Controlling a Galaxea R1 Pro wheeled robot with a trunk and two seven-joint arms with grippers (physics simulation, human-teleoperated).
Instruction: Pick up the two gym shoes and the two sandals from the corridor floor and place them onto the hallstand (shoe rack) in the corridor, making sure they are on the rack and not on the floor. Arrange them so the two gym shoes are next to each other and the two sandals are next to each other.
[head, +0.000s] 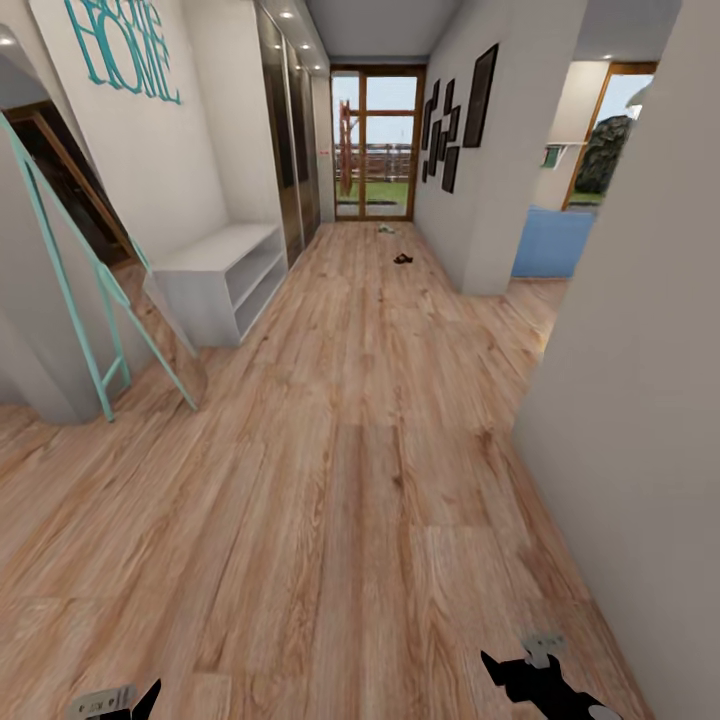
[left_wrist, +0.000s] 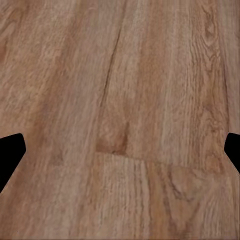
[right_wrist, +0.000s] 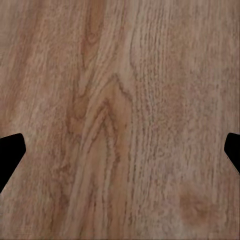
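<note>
Far down the corridor floor (head: 350, 450), a small dark brown sandal (head: 403, 259) lies on the planks. A pale, greenish gym shoe (head: 387, 229) sits just beyond it near the glass door; both are too small to make out in detail. The light-grey hallstand (head: 215, 280) stands against the left wall with its bench top and open shelves bare. My left gripper (head: 120, 702) and right gripper (head: 540, 678) hang low at the near edge of the head view. Each wrist view looks down on bare planks, with the left gripper (left_wrist: 120, 150) and right gripper (right_wrist: 120, 150) open and holding nothing.
A teal-framed mirror (head: 90, 300) leans against the left wall before the hallstand. A pale wall (head: 640, 350) closes in on the right, with an opening onto a blue piece of furniture (head: 552, 242). Dark wardrobe doors (head: 290, 140) and a glass door (head: 378, 145) lie beyond.
</note>
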